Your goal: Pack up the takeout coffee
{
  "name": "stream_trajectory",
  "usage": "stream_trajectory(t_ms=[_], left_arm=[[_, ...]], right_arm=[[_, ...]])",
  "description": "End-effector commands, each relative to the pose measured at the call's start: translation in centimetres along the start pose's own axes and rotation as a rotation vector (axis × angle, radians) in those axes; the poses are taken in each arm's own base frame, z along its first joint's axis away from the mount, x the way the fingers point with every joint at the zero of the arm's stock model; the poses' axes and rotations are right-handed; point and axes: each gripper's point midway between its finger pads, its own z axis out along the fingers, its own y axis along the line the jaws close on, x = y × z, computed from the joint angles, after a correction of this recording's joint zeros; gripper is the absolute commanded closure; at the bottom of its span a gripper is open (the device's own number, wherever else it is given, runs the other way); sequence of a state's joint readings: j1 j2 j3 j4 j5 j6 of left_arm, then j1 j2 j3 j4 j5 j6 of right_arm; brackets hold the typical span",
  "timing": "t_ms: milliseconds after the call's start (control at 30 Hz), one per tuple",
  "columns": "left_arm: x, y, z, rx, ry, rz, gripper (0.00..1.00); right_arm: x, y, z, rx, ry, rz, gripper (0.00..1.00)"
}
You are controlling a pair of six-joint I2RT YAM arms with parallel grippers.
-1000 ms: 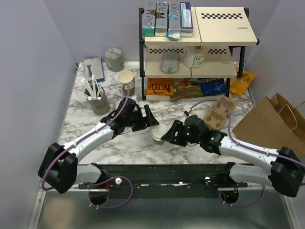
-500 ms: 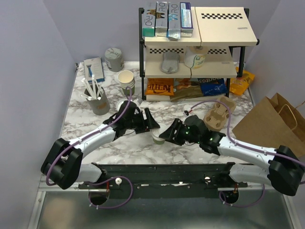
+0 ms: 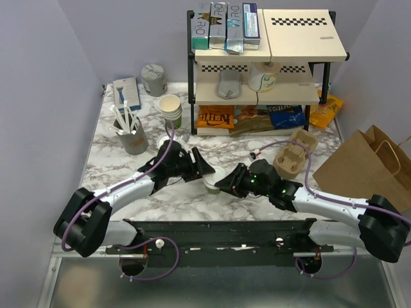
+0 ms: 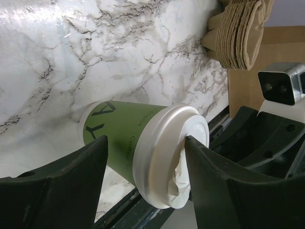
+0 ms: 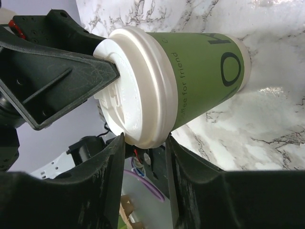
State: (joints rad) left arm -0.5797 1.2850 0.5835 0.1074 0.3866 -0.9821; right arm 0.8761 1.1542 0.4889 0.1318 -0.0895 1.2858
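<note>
Tipping is the first risk: the small green paper cup point(image 3: 211, 185) under its white round plastic lid point(image 5: 138, 90) stands on the marble table point(image 3: 106, 163) toward 6 o'clock, and the left gripper point(image 4: 145, 142), jaws spread at the cup's 10 o'clock, bears one fingertip point(image 4: 202, 164) on the lid's top. At 3 o'clock the right gripper point(image 5: 144, 140) straddles the lid's rim; whether it pinches I cannot tell. Squeezing only that rim could pop the lid off; crowded claws could clash.

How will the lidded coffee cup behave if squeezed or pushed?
The coffee cup is paper, so a hard squeeze likely dents it. Its white lid looks smooth, perhaps slippery. Its narrower base may let it tip.
</note>
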Motion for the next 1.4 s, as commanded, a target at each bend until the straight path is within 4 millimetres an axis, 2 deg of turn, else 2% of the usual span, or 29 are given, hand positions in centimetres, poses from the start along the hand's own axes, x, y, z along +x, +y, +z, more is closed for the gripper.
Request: stream_trajectory(t_ms=[0,200,233,333,367,400,500,533,600,633,700,767,833,1000,1133,1233,1267,1367], left_arm=[[1.8,2.5,-0.1,-0.072,0.045,-0.027,0.29],[2.3,3.2,-0.3,-0.096,0.044,-0.049,0.35],[2.4,3.5,-0.3,-0.102,0.043,-0.051,0.36],[2.5,4.2,-0.7,-0.142,0.035,-0.066,0.36],[2.2,3.9,-1.0,-0.136,0.017,-0.061,0.35],[2.7,4.6,-1.3,-0.172,0.029,-0.075,0.34],[2.4,4.3,-2.1,-0.174,-0.005,-0.073,0.29],[2.4,4.2,-2.3,-0.172,-0.011,-0.076,0.27],[2.0,3.6,-2.7,-0.154,-0.031,-0.066,0.21],[1.8,3.2,-2.9,-0.145,-0.038,-0.056,0.18],[1.5,2.7,-3.2,-0.134,-0.048,-0.043,0.10],[1.0,1.9,-3.4,-0.119,-0.060,-0.027,0.08],[0.8,1.5,-3.6,-0.117,-0.062,-0.025,0.01],[0.0,0.7,-4.9,-0.121,-0.099,-0.003,0.01],[-1.1,0.6,-5.7,-0.157,-0.146,0.016,0.01],[-1.6,0.9,-5.6,-0.173,-0.158,0.013,0.01],[-1.5,1.1,-5.3,-0.181,-0.144,0.012,0.01],[-1.7,1.3,-4.7,-0.184,-0.128,0.014,0.01]], right_arm=[[0.4,-6.1,0.3,0.185,-0.031,0.016,0.58],[0.7,-7.4,0.5,0.220,-0.022,0.020,0.59],[0.3,-7.8,0.6,0.234,-0.046,0.008,0.59],[-0.1,-7.8,0.7,0.246,-0.053,-0.014,0.58],[-0.4,-7.9,0.6,0.256,-0.058,-0.015,0.58],[-0.6,-7.6,0.4,0.250,-0.061,-0.024,0.57],[-1.5,-7.4,-0.1,0.271,-0.079,-0.057,0.53],[-2.0,-6.5,-0.3,0.256,-0.090,-0.077,0.53],[-2.7,-6.4,-0.7,0.268,-0.112,-0.101,0.52],[-2.9,-6.2,-0.8,0.268,-0.118,-0.119,0.48],[-3.5,-4.8,-0.7,0.250,-0.123,-0.142,0.46],[-4.0,-3.5,-0.3,0.242,-0.120,-0.176,0.43],[-4.4,-2.8,-0.1,0.238,-0.123,-0.203,0.41],[-5.6,0.0,-0.7,0.210,-0.143,-0.259,0.36],[-5.5,0.7,-1.2,0.182,-0.141,-0.264,0.32],[-5.3,1.2,-0.7,0.163,-0.122,-0.277,0.30],[-5.4,2.0,-0.6,0.144,-0.121,-0.282,0.29],[-5.1,2.3,0.5,0.144,-0.087,-0.284,0.29]])
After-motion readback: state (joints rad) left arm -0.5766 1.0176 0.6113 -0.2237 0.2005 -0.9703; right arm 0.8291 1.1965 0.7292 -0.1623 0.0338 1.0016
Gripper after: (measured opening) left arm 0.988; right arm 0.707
